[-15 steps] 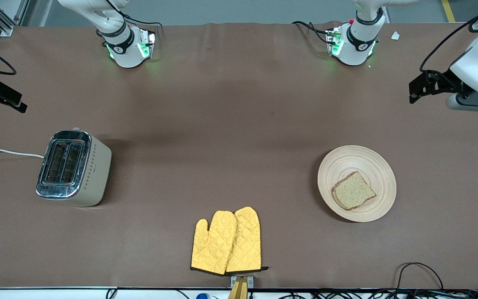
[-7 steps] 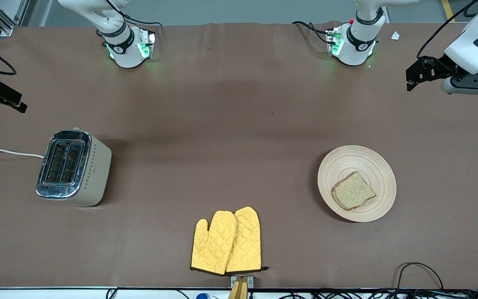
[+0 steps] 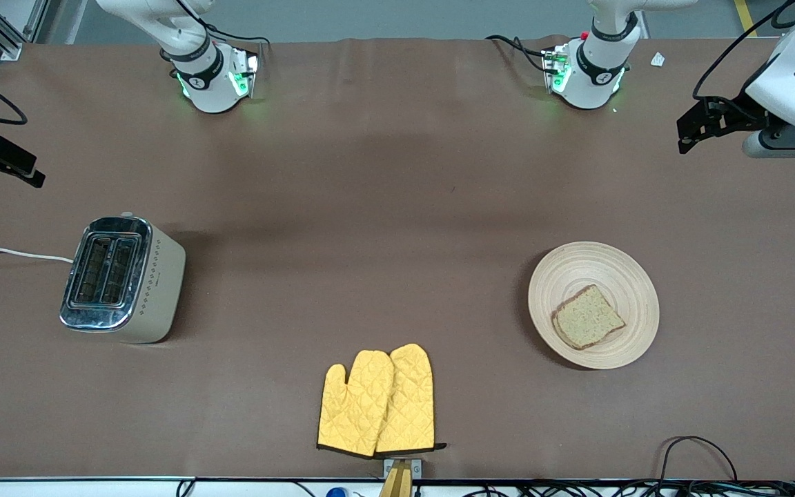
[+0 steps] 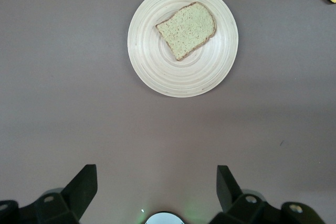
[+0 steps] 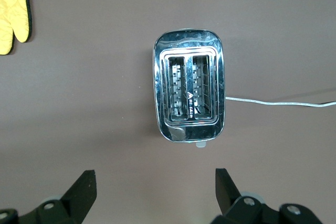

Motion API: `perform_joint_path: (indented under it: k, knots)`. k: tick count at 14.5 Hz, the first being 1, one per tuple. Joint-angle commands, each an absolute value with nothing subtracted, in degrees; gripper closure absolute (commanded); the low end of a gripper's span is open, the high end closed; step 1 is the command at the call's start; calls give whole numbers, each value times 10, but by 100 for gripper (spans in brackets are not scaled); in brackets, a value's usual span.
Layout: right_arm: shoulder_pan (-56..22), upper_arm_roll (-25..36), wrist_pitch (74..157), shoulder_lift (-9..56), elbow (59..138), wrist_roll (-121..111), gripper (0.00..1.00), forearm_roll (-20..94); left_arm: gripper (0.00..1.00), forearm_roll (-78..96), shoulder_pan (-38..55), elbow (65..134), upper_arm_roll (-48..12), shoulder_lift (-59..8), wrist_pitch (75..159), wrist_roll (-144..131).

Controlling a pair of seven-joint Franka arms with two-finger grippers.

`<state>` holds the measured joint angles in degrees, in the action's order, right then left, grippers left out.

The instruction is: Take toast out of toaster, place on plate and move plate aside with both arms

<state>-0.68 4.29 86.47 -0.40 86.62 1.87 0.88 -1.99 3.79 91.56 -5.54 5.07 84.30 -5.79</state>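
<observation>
The toast (image 3: 587, 317) lies flat on the round pale wooden plate (image 3: 577, 266), toward the left arm's end of the table. In the left wrist view the toast (image 4: 186, 22) and plate (image 4: 184, 77) lie well clear of the fingers. My left gripper (image 3: 686, 138) is open and empty, up over bare table at the left arm's end; it also shows in its wrist view (image 4: 156, 182). My right gripper (image 3: 14, 172) is open and empty, over the table edge at the right arm's end, above the toaster in its wrist view (image 5: 155, 182).
A chrome-topped toaster (image 3: 121, 279) with two empty slots (image 5: 190, 90) stands toward the right arm's end, its white cord (image 3: 11, 253) trailing off the table. A pair of yellow oven mitts (image 3: 378, 402) lies near the table's front edge, midway along it.
My left gripper has moved toward the robots' base edge of the table, away from the plate, then settled. The right arm, plate and toast have not moved.
</observation>
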Motion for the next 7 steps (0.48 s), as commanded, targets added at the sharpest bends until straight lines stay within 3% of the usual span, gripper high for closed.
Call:
perform_joint_path:
  k: [1, 7]
  knots:
    - [-1, 38, 864, -19, 879, 16, 0, 8, 0, -25, 39, 904, -53, 52, 836, -55]
    - [-1, 38, 863, -19, 879, 17, 0, 8, 0, -18, 40, 888, -53, 45, 820, -45]
